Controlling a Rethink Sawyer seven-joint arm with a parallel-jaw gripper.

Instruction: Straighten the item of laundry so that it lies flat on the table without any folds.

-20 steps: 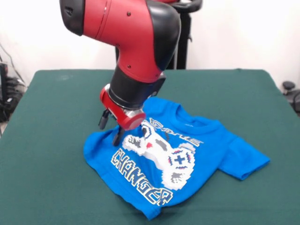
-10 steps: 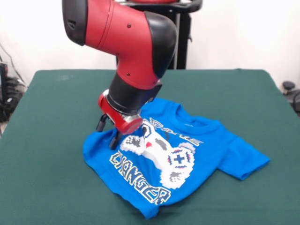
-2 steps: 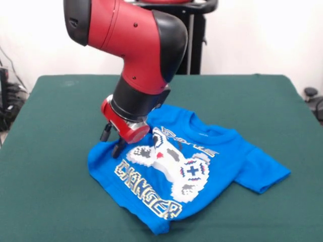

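One bright blue short-sleeved T-shirt [image 3: 212,161] lies rumpled on dark green felt bench [image 3: 55,121]. My gripper [image 3: 112,141] presses its left edge; finger spread: cannot tell.

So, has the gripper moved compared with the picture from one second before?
Yes. The gripper has slid toward the picture's left, judged against the table edge, and the T-shirt's left edge has stretched that way too.
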